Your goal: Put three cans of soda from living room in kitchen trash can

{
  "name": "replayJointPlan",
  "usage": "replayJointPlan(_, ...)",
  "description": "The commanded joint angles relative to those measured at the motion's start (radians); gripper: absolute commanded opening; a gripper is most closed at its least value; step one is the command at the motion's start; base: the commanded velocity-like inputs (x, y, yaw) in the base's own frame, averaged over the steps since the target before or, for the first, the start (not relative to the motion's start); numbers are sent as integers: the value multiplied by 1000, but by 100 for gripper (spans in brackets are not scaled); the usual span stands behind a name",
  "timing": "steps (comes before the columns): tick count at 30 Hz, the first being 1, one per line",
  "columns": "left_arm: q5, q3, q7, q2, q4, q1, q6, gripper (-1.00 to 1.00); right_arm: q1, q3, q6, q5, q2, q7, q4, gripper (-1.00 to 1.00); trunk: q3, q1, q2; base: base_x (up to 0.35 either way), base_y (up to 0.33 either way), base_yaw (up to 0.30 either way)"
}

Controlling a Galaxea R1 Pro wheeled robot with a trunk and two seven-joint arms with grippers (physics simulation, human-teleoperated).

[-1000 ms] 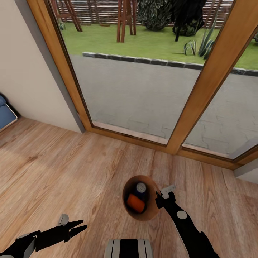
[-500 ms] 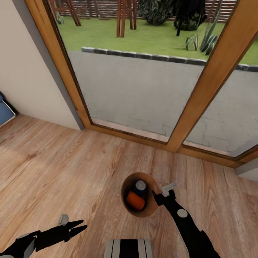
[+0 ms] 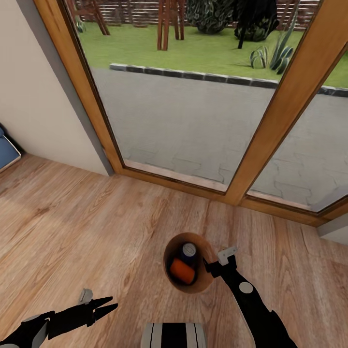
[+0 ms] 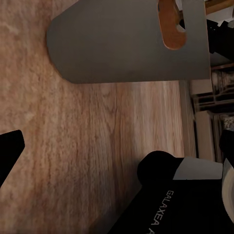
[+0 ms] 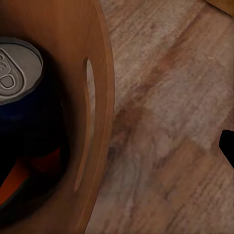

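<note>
Floor: light wood planks [image 3: 96, 232], bare around the robot.
Room: living room; wood-framed glass doors [image 3: 270, 130] ahead of both claws, paving and lawn beyond. Pale wall at the left, with a blue cushion edge [image 3: 7, 152] low beside it.
Bin: round, brown inside, standing on the floor; its rim [image 3: 170, 241] sits just left of the right claw. The left wrist view shows its grey outer wall [image 4: 126, 44] and a handle slot.
Cans: a dark blue can [image 3: 189, 251] upright with its silver top showing, and an orange can [image 3: 182, 271] lying beside it, both inside the bin and just left of the right claw. A third can cannot be made out.
Right claw [image 3: 211, 267]: at the bin's near-right rim, touching it; the right wrist view shows the rim wall [image 5: 100, 112] close against the camera. Grip is open around the rim, though the finger contact itself is hidden.
Left claw [image 3: 107, 305]: low, well left of the bin, fingers spread apart, nothing held.
Change since half a second ago: bin and right claw are in the same place; doors, floor and left claw unchanged.
Base: grey and black trunk top [image 3: 173, 335] between the two arms.
</note>
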Motion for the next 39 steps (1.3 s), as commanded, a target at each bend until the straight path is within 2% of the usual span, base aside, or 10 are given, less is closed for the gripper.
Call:
replayJointPlan(1,0,0,0,0,0,0,0,100,0,0,0,2,0,0,25,100,0,0,0,0,0,0)
replayJointPlan(15,0,0,0,1,0,0,0,100,0,0,0,2,0,0,23,100,0,0,0,0,0,0)
replayJointPlan(25,0,0,0,1,0,0,0,100,1,0,-1,2,14,1,23,100,0,0,0,0,0,0)
replayJointPlan(39,0,0,0,0,0,0,-1,100,1,0,-1,2,17,0,23,100,0,0,0,0,0,0)
